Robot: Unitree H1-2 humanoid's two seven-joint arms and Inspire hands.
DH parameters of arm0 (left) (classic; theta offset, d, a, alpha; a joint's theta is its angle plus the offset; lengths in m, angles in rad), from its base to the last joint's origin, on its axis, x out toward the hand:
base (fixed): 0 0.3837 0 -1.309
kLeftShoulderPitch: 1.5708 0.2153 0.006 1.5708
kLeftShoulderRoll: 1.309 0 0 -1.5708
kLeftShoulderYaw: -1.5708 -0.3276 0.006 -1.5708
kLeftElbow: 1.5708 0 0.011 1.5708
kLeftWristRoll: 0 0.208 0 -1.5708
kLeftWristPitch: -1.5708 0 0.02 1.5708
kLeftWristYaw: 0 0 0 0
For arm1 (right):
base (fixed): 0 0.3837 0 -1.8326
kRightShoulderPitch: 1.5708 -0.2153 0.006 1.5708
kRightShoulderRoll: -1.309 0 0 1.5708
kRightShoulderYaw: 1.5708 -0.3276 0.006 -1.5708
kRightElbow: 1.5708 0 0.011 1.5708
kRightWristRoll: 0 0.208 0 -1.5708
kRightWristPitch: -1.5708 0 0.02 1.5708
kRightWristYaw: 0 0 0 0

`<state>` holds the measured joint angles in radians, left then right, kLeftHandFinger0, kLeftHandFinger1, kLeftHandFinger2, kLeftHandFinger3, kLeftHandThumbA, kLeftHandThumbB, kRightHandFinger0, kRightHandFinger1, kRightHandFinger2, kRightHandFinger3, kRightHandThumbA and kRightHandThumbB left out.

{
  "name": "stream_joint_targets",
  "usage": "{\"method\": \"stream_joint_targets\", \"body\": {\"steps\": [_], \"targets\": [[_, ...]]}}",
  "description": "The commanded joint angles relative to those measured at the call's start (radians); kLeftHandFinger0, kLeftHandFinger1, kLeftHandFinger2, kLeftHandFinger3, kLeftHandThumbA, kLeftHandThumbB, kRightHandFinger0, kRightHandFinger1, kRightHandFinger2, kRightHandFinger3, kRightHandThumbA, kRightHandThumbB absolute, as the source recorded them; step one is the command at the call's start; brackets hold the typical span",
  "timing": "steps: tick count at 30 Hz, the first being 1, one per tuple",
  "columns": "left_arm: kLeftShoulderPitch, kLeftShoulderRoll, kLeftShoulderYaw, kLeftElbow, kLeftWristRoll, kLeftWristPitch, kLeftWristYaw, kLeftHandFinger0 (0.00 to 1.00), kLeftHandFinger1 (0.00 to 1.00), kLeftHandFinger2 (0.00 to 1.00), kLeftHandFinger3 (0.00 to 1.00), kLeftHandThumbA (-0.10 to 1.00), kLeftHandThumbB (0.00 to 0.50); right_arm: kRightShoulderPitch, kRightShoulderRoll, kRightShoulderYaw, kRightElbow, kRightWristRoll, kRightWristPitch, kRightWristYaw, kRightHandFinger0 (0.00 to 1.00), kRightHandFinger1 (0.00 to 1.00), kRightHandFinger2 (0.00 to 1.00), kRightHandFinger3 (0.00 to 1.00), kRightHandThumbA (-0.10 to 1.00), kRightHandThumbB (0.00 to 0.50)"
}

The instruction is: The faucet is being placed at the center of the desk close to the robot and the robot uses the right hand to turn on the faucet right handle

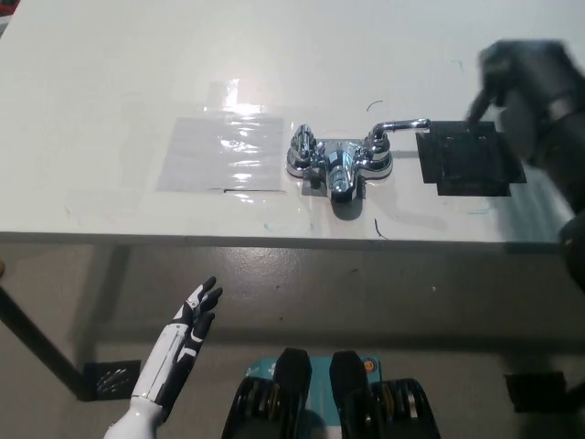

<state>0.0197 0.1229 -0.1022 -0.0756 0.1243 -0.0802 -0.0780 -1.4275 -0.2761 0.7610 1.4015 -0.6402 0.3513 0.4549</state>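
Observation:
A chrome faucet (338,163) stands on the white desk (110,73) near its front edge, at the middle. Its right handle (398,126) has its lever pointing to the picture's right, and the left handle (303,144) is a lever pointing to the back. My black right hand (528,84) is blurred at the upper right, clear of the lever and touching nothing I can see. My white left hand (190,331) rests below the desk edge at the lower left, open and holding nothing.
A black square pad (468,157) lies flat on the desk just right of the faucet. A clear taped sheet (224,151) lies left of the faucet. The desk's front edge (274,238) runs across the middle of the picture.

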Motion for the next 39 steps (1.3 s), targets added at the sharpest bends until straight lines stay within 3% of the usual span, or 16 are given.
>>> {"method": "stream_joint_targets", "body": {"steps": [1, 4, 10, 12, 13, 14, 15, 16, 20, 24, 28, 30, 33, 35, 37, 39], "targets": [[-0.018, 0.01, 0.012, -0.016, -0.02, -0.024, -0.009, 1.0, 1.0, 1.0, 1.0, 1.0, 0.111, -0.125, -0.129, -0.051, -0.055, 0.047, -0.095, 0.245, 1.0, 1.0, 1.0, 1.0, 0.7, 0.5], [-0.017, 0.005, 0.012, -0.013, -0.025, -0.024, -0.007, 1.0, 1.0, 1.0, 1.0, 1.0, 0.107, -0.135, -0.176, -0.061, -0.1, 0.04, -0.084, 0.283, 1.0, 1.0, 1.0, 1.0, 0.79, 0.5], [-0.012, 0.005, 0.013, -0.014, -0.027, -0.019, -0.009, 1.0, 1.0, 1.0, 1.0, 1.0, 0.087, -0.103, -0.315, -0.132, -0.353, 0.009, 0.043, 0.184, 1.0, 1.0, 1.0, 1.0, 0.67, 0.5], [-0.011, 0.005, 0.014, -0.016, -0.025, -0.013, -0.008, 1.0, 1.0, 1.0, 1.0, 1.0, 0.101, -0.027, -0.397, -0.204, -0.62, -0.001, 0.086, 0.134, 1.0, 1.0, 1.0, 1.0, 0.74, 0.5], [-0.019, 0.006, 0.013, -0.01, -0.025, -0.014, -0.009, 1.0, 1.0, 1.0, 1.0, 1.0, 0.107, 0.06, -0.429, -0.337, -0.836, -0.019, 0.117, 0.079, 1.0, 1.0, 1.0, 1.0, 0.83, 0.441], [-0.022, 0.007, 0.012, -0.008, -0.022, -0.012, -0.009, 1.0, 1.0, 1.0, 1.0, 1.0, 0.112, 0.116, -0.427, -0.432, -0.956, -0.042, 0.119, 0.051, 1.0, 1.0, 1.0, 1.0, 0.9, 0.401], [-0.023, 0.008, 0.013, -0.006, -0.02, -0.015, -0.008, 1.0, 1.0, 1.0, 1.0, 1.0, 0.108, 0.196, -0.401, -0.58, -1.125, -0.031, 0.119, 0.017, 1.0, 1.0, 1.0, 1.0, 1.0, 0.313], [-0.028, 0.008, 0.013, -0.001, -0.023, -0.017, -0.008, 1.0, 1.0, 1.0, 1.0, 1.0, 0.11, 0.264, -0.371, -0.7, -1.274, 0.003, 0.119, -0.012, 1.0, 1.0, 1.0, 1.0, 1.0, 0.269], [-0.049, 0.015, 0.023, 0.003, -0.029, -0.01, -0.009, 1.0, 1.0, 1.0, 1.0, 1.0, 0.12, 0.447, -0.27, -0.95, -1.73, 0.087, 0.119, 0.026, 1.0, 1.0, 1.0, 1.0, 1.0, 0.312], [-0.073, 0.015, 0.031, -0.003, -0.038, 0.012, -0.009, 1.0, 1.0, 1.0, 1.0, 1.0, 0.118, 0.604, -0.179, -1.044, -2.079, 0.084, 0.119, 0.132, 1.0, 1.0, 1.0, 1.0, 1.0, 0.325], [-0.095, 0.011, 0.029, 0.02, -0.039, -0.003, -0.009, 1.0, 1.0, 1.0, 1.0, 1.0, 0.104, 0.732, -0.062, -1.081, -2.299, 0.113, 0.119, 0.142, 1.0, 1.0, 1.0, 1.0, 1.0, 0.332], [-0.103, 0.012, 0.026, 0.027, -0.036, -0.01, -0.01, 1.0, 1.0, 1.0, 1.0, 1.0, 0.103, 0.829, -0.081, -0.993, -2.351, 0.203, 0.119, -0.035, 1.0, 1.0, 1.0, 1.0, 1.0, 0.301], [-0.12, 0.01, 0.028, 0.023, -0.045, 0.006, -0.015, 1.0, 1.0, 1.0, 1.0, 1.0, 0.103, 0.967, -0.01, -0.947, -2.351, 0.384, -0.119, -0.23, 1.0, 1.0, 1.0, 1.0, 1.0, 0.247], [-0.136, 0.009, 0.029, 0.032, -0.048, 0.004, -0.016, 1.0, 1.0, 1.0, 1.0, 1.0, 0.101, 1.023, 0.04, -0.914, -2.351, 0.424, -0.245, -0.307, 1.0, 1.0, 1.0, 1.0, 0.98, 0.284], [-0.158, 0.011, 0.032, 0.04, -0.047, 0.009, -0.015, 1.0, 1.0, 1.0, 1.0, 1.0, 0.099, 1.052, 0.073, -0.895, -2.351, 0.413, -0.329, -0.365, 1.0, 1.0, 1.0, 1.0, 0.97, 0.257], [-0.171, 0.012, 0.033, 0.043, -0.046, 0.012, -0.014, 1.0, 1.0, 1.0, 1.0, 1.0, 0.098, 1.109, 0.045, -0.912, -2.351, 0.451, -0.381, -0.385, 1.0, 1.0, 1.0, 1.0, 1.0, 0.298]]}}
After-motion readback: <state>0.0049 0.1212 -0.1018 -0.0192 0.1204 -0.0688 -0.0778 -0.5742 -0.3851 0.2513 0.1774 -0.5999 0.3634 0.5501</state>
